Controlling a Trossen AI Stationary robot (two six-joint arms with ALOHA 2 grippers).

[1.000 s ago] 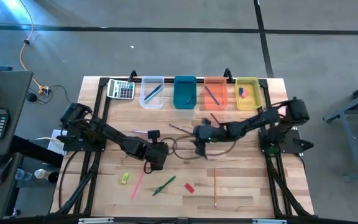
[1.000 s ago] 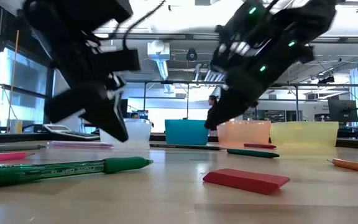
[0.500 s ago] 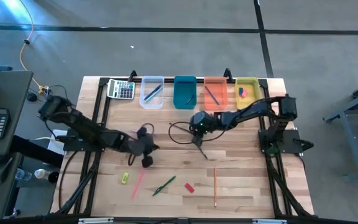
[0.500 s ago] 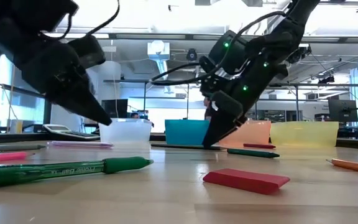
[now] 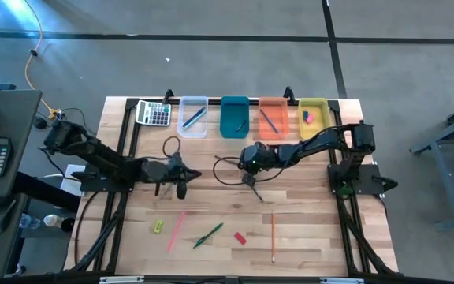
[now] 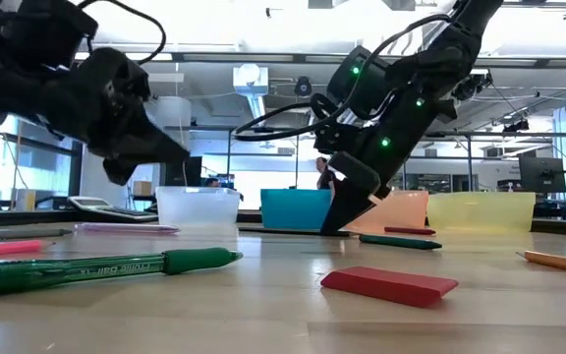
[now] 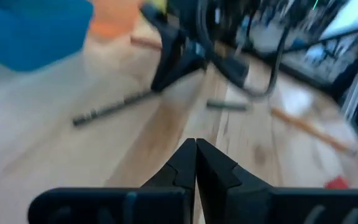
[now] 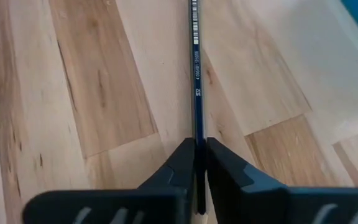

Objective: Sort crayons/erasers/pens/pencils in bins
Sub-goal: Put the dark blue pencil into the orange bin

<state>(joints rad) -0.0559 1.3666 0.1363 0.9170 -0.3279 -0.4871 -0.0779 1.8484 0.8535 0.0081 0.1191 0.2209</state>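
A dark pencil (image 8: 195, 74) lies on the wooden bench (image 5: 306, 229), pinched between the fingers of the right claw (image 5: 248, 180).

The pencil stretches from the claw's tips across the bench planks to the left, in front of the blue bin (image 5: 234, 117), which stands in the back row between the clear bin (image 5: 193, 117) and the orange bin (image 5: 272, 117), with the yellow bin (image 5: 314, 118) at the end holding a pink eraser (image 5: 307, 117). The left claw (image 5: 181, 188) hangs off the bench surface left of centre, fingers pressed together on nothing. Nearer the front edge lie a yellow eraser (image 5: 158, 226), a pink stick (image 5: 175, 232), a green pen (image 5: 208, 234), a red eraser (image 5: 240, 237) and an orange pencil (image 5: 273, 237). A grey calculator (image 5: 154, 113) sits beside the clear bin.
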